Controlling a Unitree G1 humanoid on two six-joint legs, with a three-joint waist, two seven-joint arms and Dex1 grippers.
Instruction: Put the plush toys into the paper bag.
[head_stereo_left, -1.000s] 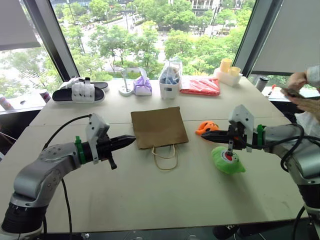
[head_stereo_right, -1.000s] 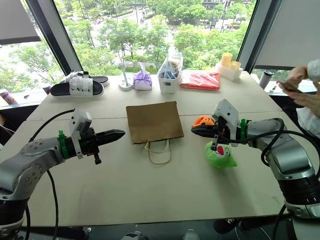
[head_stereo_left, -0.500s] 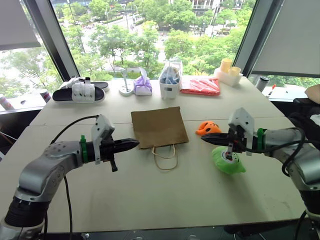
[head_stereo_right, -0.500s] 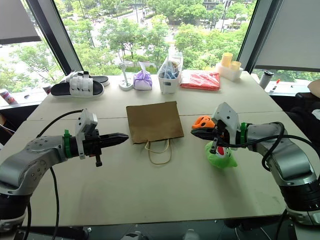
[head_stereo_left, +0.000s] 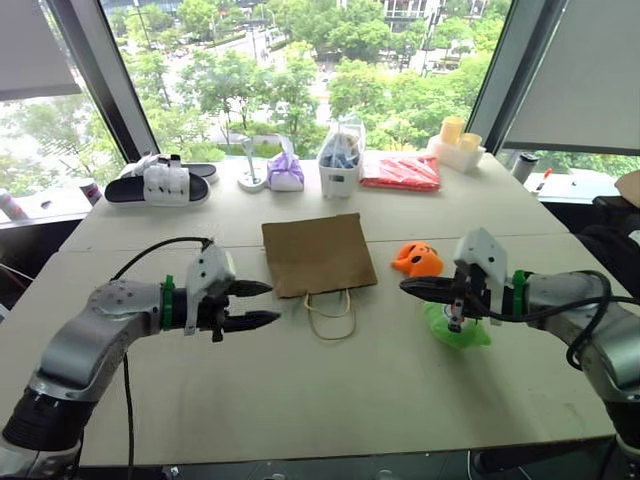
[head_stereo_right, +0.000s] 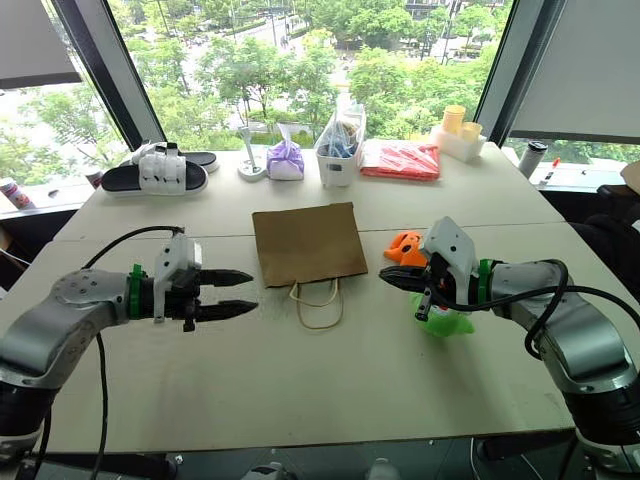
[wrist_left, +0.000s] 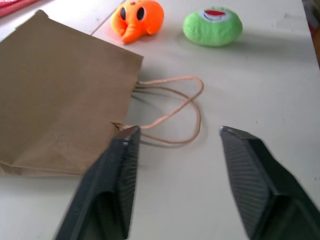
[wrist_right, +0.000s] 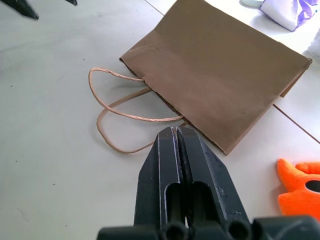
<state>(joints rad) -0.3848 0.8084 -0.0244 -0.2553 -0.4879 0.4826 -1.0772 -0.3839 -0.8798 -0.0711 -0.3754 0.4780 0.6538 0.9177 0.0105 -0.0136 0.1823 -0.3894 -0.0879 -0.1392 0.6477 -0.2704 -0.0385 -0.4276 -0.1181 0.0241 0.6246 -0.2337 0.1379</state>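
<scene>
Paper bag (head_stereo_left: 318, 255) flat on table (head_stereo_left: 330, 380), left gripper (head_stereo_left: 262, 305) spread beside it, right gripper (head_stereo_left: 408, 288) pressed together, 2 plush toys (wrist_left: 212, 25) nearby.

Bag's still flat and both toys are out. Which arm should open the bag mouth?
Left, probably. The left gripper is open beside the paper bag, near its handles. The right gripper is shut, by the orange toy and green toy.

arms: grey metal, rounded segments
wrists: green rings, white camera housings
cables: black, looping along each arm
left gripper (head_stereo_left: 265, 304): black ribbed fingers
right gripper (head_stereo_left: 406, 287): black fingers
</scene>
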